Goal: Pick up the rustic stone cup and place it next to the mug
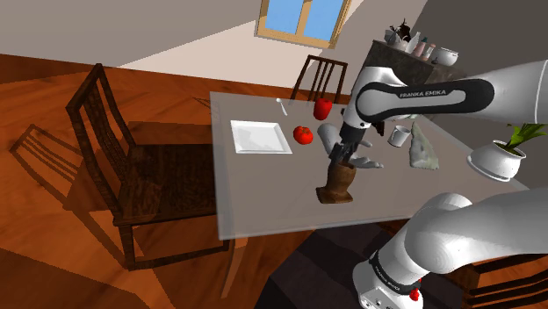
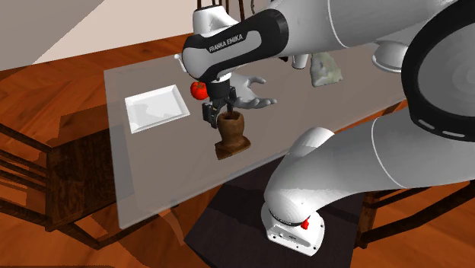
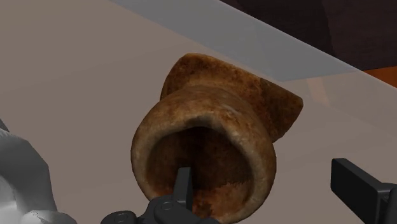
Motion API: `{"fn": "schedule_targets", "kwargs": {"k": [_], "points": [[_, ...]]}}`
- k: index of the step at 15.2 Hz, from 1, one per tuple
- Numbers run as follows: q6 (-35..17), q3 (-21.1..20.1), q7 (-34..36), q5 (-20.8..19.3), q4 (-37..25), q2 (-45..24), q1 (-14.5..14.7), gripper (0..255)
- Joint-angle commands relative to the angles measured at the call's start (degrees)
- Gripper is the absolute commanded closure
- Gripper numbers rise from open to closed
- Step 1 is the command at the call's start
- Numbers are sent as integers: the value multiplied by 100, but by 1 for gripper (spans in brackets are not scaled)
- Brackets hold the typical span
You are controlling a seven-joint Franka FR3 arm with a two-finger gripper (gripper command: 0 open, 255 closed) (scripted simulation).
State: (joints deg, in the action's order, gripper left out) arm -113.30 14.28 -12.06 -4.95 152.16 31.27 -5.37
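Note:
The brown rough stone cup [image 1: 337, 186] [image 2: 232, 137] stands upright near the front edge of the grey table [image 1: 263, 206]. My black gripper [image 1: 338, 159] [image 2: 217, 116] hangs right over its mouth, open. In the wrist view one finger [image 3: 184, 184] reaches inside the cup [image 3: 210, 108] and the other finger [image 3: 356, 184] stands outside it, so the cup's wall lies between them, untouched. A white mug [image 1: 400, 136] sits further along the table toward the shoulder view's right, partly behind my arm.
A grey lumpy figure [image 1: 351, 149] [image 2: 255, 95] lies just behind the cup. A white square plate [image 1: 260, 137], a tomato [image 1: 302, 134], a red fruit [image 1: 323, 107], a grey rock [image 1: 423, 147] and a potted plant [image 1: 501, 160] share the table. A wooden chair [image 1: 114, 167] stands alongside.

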Motion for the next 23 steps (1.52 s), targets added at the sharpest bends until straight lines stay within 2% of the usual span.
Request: {"fn": "schedule_targets", "kwargs": {"k": [1,4,12,13,23], "points": [[-189,16,-5,-8,127,-61,1,0],[-510,43,-12,-16,341,-171,3,0],[-509,43,-12,-16,339,-171,3,0],[-509,43,-12,-16,339,-171,3,255],[-414,31,-5,-15,295,-120,0,255]]}}
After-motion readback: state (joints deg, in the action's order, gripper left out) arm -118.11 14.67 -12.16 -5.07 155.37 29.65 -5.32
